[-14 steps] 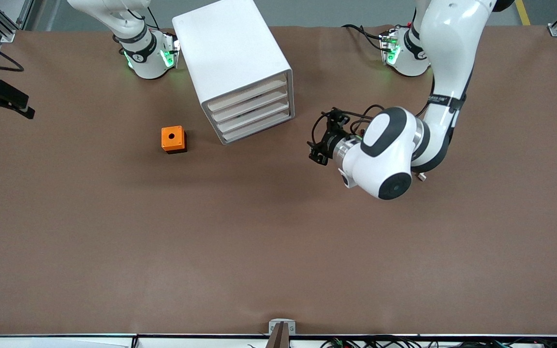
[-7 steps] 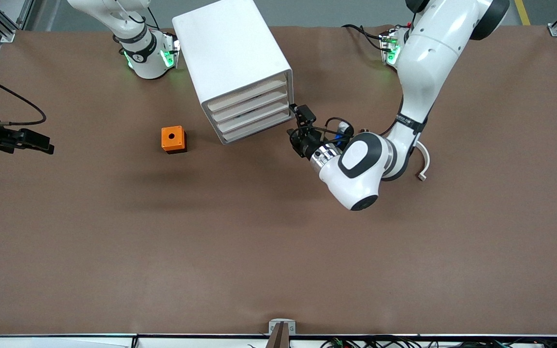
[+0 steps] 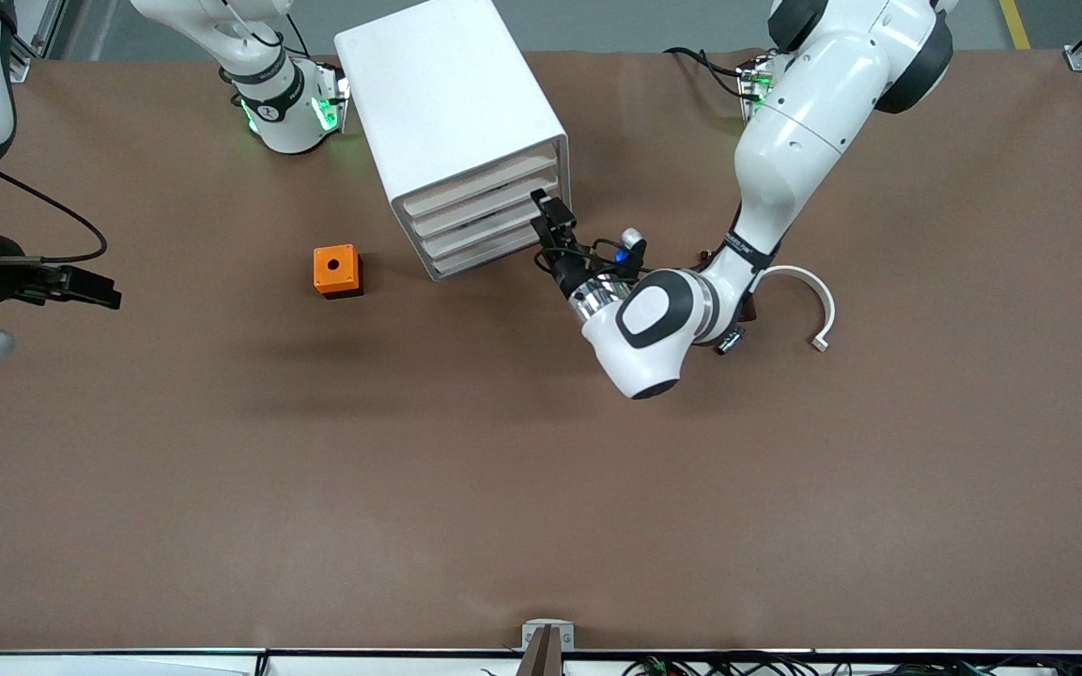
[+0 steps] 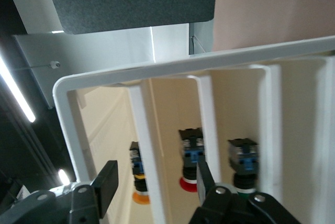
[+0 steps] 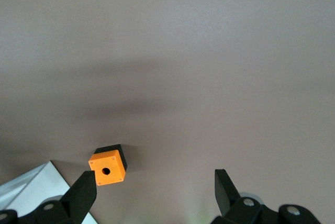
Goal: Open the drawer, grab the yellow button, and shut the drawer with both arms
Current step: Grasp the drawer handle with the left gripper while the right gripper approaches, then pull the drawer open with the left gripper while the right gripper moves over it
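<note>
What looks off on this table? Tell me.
The cabinet sits skewed to the table's edges. A loose white curved strip lies on the table beside the left arm. Nothing spilled or broken. The left gripper is at the drawer fronts; the right gripper hangs over the table.

Readable text: none you can make out in any view.
Left arm (image 3: pixel 790 141) band: a dark strip near the wrist carries small white print, too small for you to read.
Right arm base (image 3: pixel 283 103): a black ring bears a small white mark, which you cannot read.
Cabinet (image 3: pixel 447 103), orange cube (image 3: pixel 337 270): no lettering shows.
</note>
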### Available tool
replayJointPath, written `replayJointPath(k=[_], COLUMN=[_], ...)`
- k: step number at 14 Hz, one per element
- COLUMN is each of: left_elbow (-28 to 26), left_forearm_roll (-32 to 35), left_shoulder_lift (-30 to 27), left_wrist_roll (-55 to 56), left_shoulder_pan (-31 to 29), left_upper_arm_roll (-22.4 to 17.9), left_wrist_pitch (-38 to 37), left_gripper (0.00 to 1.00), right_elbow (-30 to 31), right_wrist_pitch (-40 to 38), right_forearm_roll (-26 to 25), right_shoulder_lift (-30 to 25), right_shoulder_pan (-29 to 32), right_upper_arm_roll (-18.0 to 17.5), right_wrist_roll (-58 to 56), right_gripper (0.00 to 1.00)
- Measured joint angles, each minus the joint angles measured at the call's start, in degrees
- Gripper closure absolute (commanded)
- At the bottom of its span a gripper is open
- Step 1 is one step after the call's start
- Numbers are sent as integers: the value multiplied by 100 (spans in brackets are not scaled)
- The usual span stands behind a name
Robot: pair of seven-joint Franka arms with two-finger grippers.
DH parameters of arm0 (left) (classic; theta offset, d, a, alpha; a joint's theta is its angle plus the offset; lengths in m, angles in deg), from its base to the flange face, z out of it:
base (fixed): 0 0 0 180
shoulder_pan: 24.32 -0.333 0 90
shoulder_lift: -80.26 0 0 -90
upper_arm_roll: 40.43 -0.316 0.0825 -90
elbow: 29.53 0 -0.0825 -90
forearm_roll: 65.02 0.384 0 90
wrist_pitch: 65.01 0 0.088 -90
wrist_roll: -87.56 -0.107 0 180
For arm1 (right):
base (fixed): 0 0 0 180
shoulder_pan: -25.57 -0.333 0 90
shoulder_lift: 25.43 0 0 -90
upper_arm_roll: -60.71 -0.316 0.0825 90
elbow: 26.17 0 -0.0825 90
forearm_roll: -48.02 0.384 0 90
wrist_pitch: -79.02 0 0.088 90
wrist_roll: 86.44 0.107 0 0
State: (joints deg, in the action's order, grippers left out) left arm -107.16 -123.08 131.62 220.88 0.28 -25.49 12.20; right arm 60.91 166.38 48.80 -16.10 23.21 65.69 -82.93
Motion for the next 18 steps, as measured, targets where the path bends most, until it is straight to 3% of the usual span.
replayJointPath(k=[4, 8, 14, 18], left_elbow=[41, 27, 12, 7], left_forearm_roll=[0, 0, 0, 0], left_shoulder_lift=[-7, -7, 8, 23], left_wrist_roll=[58, 60, 60, 322], left_shoulder_pan=[86, 288, 601, 599], left_upper_arm_roll=[153, 154, 140, 122], left_wrist_pitch=[-23, -48, -41, -29], left_gripper=[34, 48, 80, 86], right_elbow=[-28, -29, -30, -19], right_wrist_pitch=[-112, -127, -134, -21], right_forearm_roll=[1, 8, 56, 266], right_shoulder_lift=[0, 0, -15, -24], right_shoulder_pan=[-469, -783, -1407, -1971], right_upper_arm_roll=[-30, -42, -63, -75], right_wrist_roll=[1199, 1978, 3090, 4087], right_gripper=[0, 0, 0, 0])
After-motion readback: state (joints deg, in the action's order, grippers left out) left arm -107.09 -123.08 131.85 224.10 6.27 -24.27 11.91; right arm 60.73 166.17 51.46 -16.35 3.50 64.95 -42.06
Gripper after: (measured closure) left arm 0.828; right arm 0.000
